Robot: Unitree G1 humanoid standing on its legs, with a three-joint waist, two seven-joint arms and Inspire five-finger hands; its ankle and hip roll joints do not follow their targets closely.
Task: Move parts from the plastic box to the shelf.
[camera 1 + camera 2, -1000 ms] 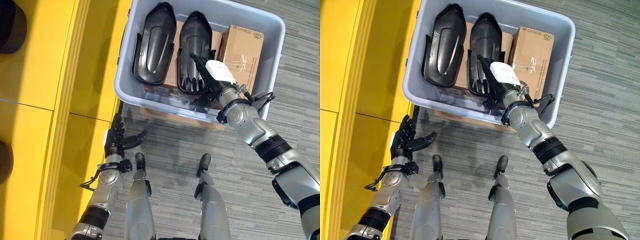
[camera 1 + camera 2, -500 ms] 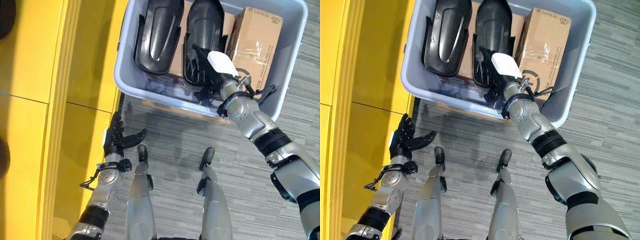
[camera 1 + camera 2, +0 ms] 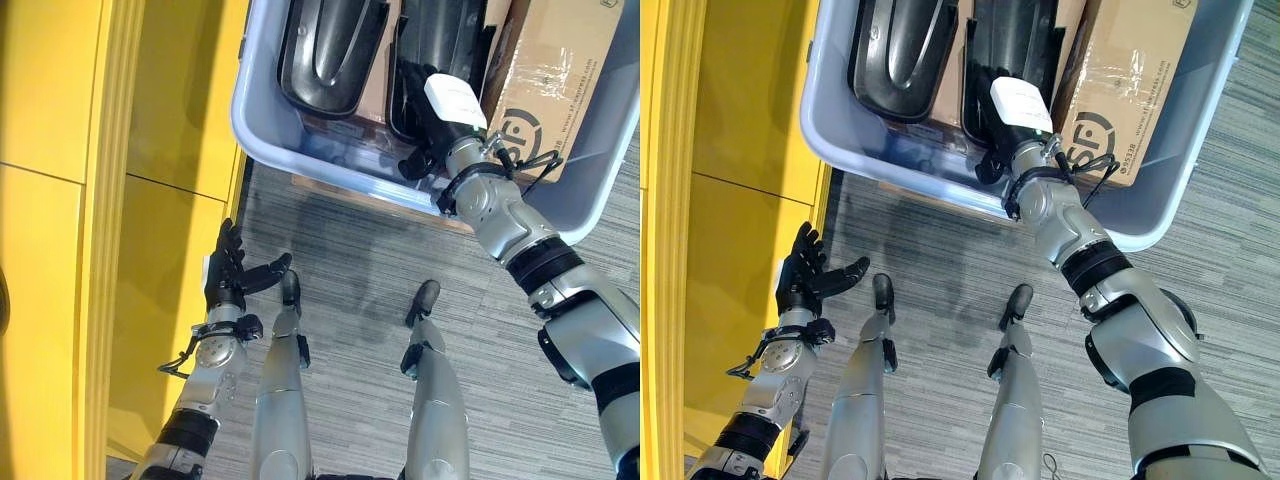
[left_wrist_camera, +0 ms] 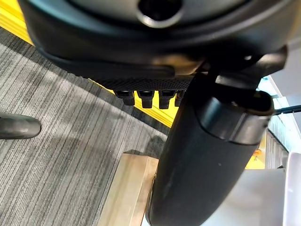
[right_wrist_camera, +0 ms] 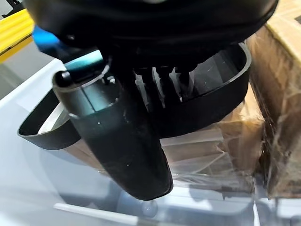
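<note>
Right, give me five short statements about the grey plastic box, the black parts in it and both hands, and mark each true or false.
1. The right hand is inside the grey plastic box, at the right-hand black moulded part. True.
2. The left hand holds a black part. False: it holds nothing, fingers spread, over the floor beside the yellow shelf.
3. Two black moulded parts lie side by side in the box. True; the other is the left-hand black moulded part.
4. The brown cardboard carton stands on the floor outside the box. False: it sits inside, right of the parts.
5. The box is empty. False.
</note>
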